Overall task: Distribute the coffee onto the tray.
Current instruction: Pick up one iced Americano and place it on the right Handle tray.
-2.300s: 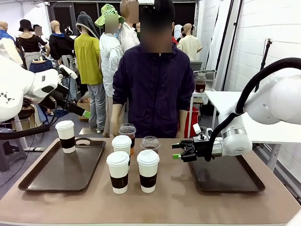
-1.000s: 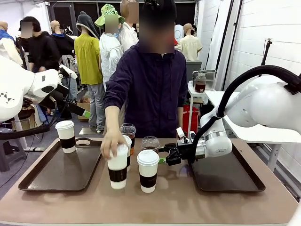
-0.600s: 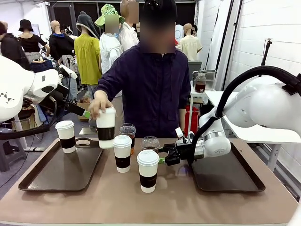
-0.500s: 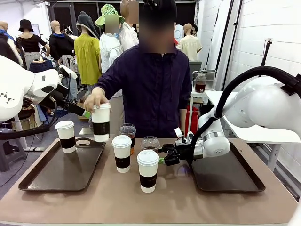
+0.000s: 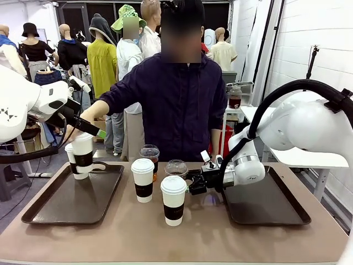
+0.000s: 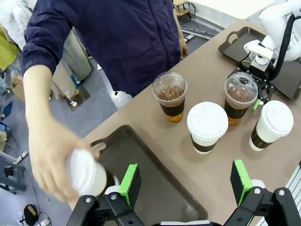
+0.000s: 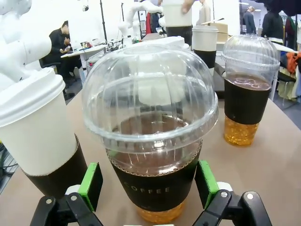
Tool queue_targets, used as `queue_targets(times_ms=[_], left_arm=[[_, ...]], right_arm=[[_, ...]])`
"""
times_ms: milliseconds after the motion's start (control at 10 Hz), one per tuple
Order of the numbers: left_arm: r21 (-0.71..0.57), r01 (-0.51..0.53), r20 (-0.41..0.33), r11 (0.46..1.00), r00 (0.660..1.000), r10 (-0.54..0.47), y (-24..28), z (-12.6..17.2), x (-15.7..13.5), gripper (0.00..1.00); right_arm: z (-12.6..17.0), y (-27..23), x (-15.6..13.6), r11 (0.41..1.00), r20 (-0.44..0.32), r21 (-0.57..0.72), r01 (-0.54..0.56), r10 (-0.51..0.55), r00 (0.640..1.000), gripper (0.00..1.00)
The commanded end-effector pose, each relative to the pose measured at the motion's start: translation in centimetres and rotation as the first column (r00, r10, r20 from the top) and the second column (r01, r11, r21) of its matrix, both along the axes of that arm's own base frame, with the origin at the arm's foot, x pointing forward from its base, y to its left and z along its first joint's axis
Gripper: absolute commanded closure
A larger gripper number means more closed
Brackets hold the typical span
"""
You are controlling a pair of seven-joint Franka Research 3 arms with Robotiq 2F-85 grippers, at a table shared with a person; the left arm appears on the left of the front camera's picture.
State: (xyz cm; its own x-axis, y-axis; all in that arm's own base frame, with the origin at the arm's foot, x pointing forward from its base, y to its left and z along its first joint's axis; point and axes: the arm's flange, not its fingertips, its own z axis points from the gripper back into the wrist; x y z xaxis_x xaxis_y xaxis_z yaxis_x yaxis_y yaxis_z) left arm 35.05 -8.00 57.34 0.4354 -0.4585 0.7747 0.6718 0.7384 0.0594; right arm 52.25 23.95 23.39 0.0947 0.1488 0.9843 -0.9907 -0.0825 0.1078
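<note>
White arms (image 5: 309, 121), black jaws, green pads (image 6: 130, 184).

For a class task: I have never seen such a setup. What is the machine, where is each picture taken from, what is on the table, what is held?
Two robot arms share a table with a person. One picture looks across it from the robot's side; the other two come from cameras on the wrists. On the table: two trays, white paper cups, two iced coffees. The person's hand holds one paper cup over the left tray. The right gripper, open, flanks an iced coffee; the left gripper hangs open.
</note>
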Motion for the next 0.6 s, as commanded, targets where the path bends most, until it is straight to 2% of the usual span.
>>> queue_targets(times_ms=[0,500], left_arm=[[-0.005,0.003,-0.004,1.000,1.000,-0.003,0.13,0.01,-0.04,0.00],[-0.005,0.003,-0.004,1.000,1.000,-0.003,0.13,0.01,-0.04,0.00]], right_arm=[[-0.34,1.23,0.83,1.000,-0.023,-0.019,-0.003,0.002,1.000,0.00],[-0.60,2.10,0.93,1.000,-0.043,-0.014,-0.025,0.025,0.999,0.00]])
